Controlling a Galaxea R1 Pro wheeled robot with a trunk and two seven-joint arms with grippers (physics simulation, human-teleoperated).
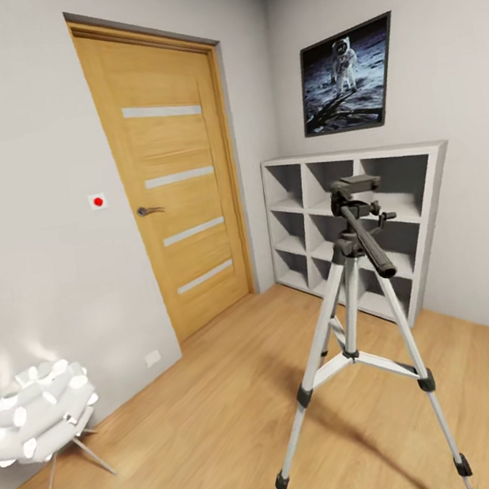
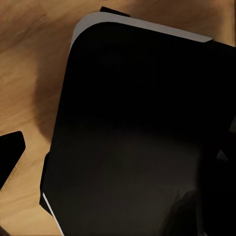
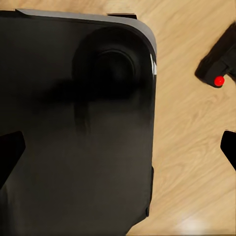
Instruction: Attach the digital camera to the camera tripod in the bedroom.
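Your head view is bright and evenly lit, with soft light on the grey walls and no harsh glare. The camera tripod [image 1: 354, 321] throws a faint, diffuse shadow across the wood floor [image 1: 192, 446] toward the lower right. The white lamp [image 1: 38, 417] glows and casts a pale halo on the wall behind it. Straight lines bow at the edges: the door [image 1: 174, 185] frame and the cube shelf [image 1: 353, 225] lean, a wide-angle stretch. Your wrist views are much darker: a large black surface swallows detail, its edges slightly soft, and a broad blurry shadow lies on the floor beside it. Only the digital camera [image 3: 219, 69], with its red dot, reads crisply.
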